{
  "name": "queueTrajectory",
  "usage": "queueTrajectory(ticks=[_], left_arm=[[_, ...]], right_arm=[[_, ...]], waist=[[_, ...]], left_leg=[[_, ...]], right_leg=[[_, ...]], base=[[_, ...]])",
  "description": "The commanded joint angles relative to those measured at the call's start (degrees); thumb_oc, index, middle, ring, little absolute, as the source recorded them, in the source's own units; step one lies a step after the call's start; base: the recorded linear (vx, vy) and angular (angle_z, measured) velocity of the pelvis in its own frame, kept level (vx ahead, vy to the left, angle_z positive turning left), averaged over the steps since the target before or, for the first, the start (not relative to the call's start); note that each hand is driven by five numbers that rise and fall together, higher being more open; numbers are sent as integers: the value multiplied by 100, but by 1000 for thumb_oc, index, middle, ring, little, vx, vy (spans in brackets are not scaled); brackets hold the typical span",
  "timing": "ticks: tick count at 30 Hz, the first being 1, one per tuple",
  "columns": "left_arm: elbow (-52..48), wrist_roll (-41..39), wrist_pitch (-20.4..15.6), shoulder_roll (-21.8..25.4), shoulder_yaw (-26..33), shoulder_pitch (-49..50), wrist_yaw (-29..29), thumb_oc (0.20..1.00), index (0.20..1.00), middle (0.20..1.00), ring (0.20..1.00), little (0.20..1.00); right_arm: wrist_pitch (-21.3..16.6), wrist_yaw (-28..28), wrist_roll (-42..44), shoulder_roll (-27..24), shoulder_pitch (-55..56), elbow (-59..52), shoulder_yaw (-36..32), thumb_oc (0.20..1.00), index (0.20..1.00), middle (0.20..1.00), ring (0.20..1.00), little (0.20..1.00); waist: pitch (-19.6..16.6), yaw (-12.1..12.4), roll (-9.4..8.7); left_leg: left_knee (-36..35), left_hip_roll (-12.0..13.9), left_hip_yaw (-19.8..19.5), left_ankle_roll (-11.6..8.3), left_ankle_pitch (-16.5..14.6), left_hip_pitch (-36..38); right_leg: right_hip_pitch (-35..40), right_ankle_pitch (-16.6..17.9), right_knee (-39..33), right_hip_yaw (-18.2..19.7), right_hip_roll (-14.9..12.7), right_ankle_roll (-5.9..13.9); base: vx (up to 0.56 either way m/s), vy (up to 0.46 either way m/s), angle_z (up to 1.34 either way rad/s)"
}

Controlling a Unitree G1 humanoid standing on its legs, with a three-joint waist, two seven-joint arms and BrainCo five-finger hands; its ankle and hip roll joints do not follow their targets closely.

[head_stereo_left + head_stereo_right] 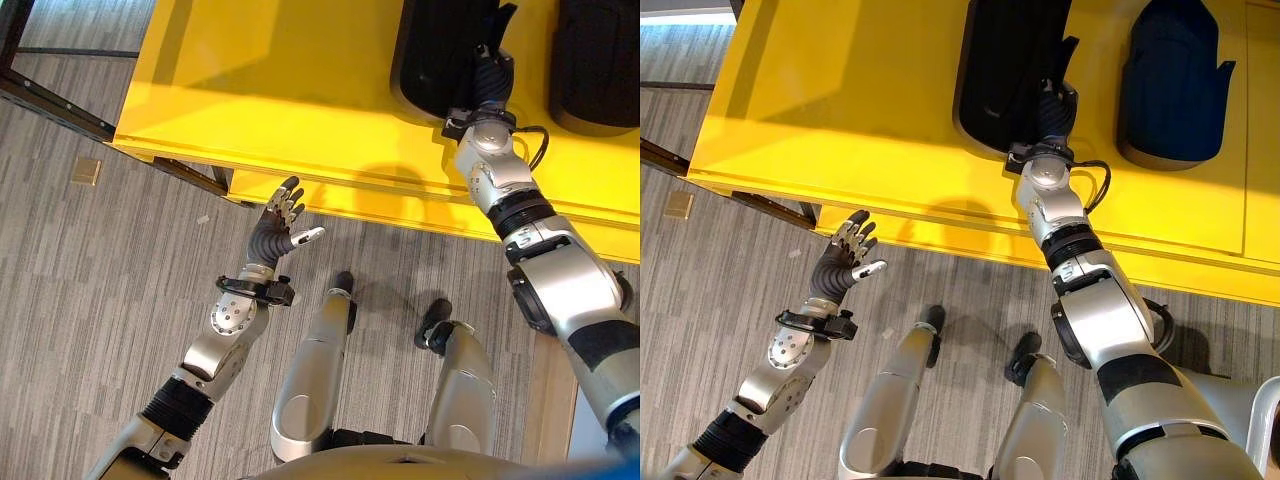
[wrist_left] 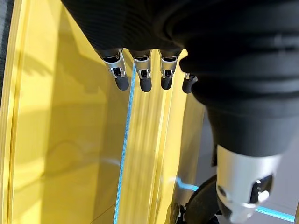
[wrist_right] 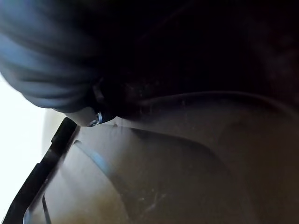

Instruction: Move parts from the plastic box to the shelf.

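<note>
Right hand (image 1: 1052, 108): reaches onto a black moulded plastic part (image 1: 1012, 62) near the front edge of the yellow flat shelf surface (image 1: 840, 100); grip hidden, cannot tell.
Left hand (image 1: 280, 225): fingers spread, empty, above the grey floor.
Second black part (image 1: 1180, 80): sits further right.
Progress: probably placing; box unseen.

Left arm bent up from lower left, forearm raised; left hand (image 1: 278, 226) held in the air just short of the near edge of the yellow surface (image 1: 300, 90), palm turned inward, fingers (image 2: 120, 74) straight and spread, thumb apart. Right arm stretched forward over that near edge; right hand (image 1: 1052, 108) reaches into a black part (image 1: 1005, 60), its fingers hidden.
</note>
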Motion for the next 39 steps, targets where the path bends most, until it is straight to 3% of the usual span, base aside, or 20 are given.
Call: queueTrajectory(ticks=[1,18,39], left_arm=[[-535,-141,-329,79,-11,-48,82,1000,1000,1000,1000,1000],[-562,-164,-438,186,-127,-208,138,1000,1000,1000,1000,1000],[-512,-157,-468,185,-187,-344,196,1000,1000,1000,1000,1000]], right_arm=[[-433,3,-137,-272,-946,97,296,200,200,200,200,200],[-259,121,-329,-415,-1503,963,767,200,200,200,200,200],[-176,119,-244,-570,-1638,1366,811,200,200,200,200,200]], waist=[[-90,86,73],[-37,134,54],[46,171,119]], left_leg=[[80,415,228,-100,-528,151],[-141,390,207,-132,-396,137],[-192,380,223,-131,-391,144]], right_leg=[[50,-320,96,232,63,139],[66,-224,-68,181,81,167],[81,-245,-72,153,62,206]], base=[[0,0,0],[0,0,0],[0,0,0]])
